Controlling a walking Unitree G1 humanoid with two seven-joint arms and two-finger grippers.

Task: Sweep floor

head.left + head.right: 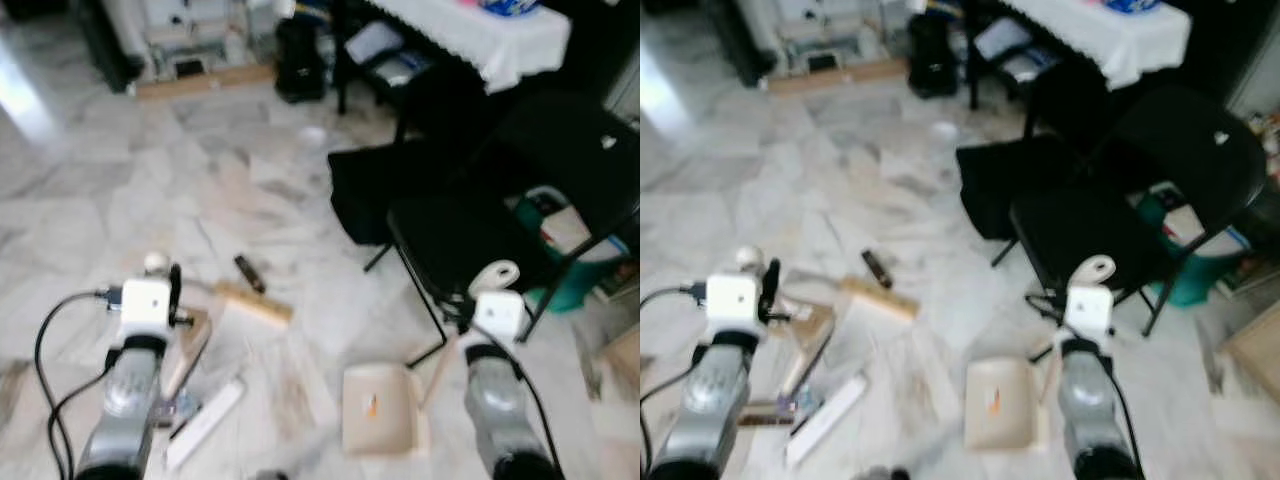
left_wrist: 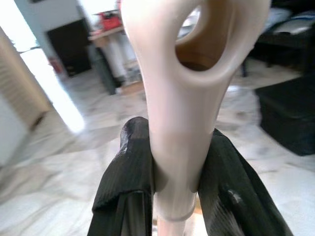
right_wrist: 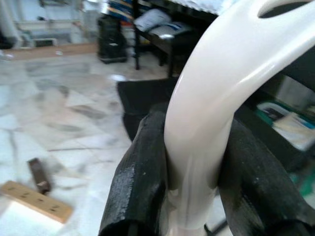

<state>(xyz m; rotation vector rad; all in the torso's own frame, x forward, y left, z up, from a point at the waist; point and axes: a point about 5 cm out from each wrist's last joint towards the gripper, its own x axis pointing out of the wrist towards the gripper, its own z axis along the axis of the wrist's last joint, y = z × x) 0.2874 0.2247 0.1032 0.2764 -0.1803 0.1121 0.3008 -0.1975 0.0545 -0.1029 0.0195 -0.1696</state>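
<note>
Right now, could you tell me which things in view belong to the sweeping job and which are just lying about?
For the job:
left gripper, shut on the brush handle
right gripper, shut on the dustpan handle
dustpan on the floor
wooden block and small dark object, debris

Lying about:
black folding chair
white-clothed table

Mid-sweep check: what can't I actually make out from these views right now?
- Broom head: in the left eye view most of it shows just right of the left arm, but blurred; bristle contact unclear.
- Dustpan: blurred; the orange speck inside can't be identified.
- Small dark object beside the wooden block: too small and blurred to name.
- Both wrist views: the cream handles, left and right, block the floor below.
</note>
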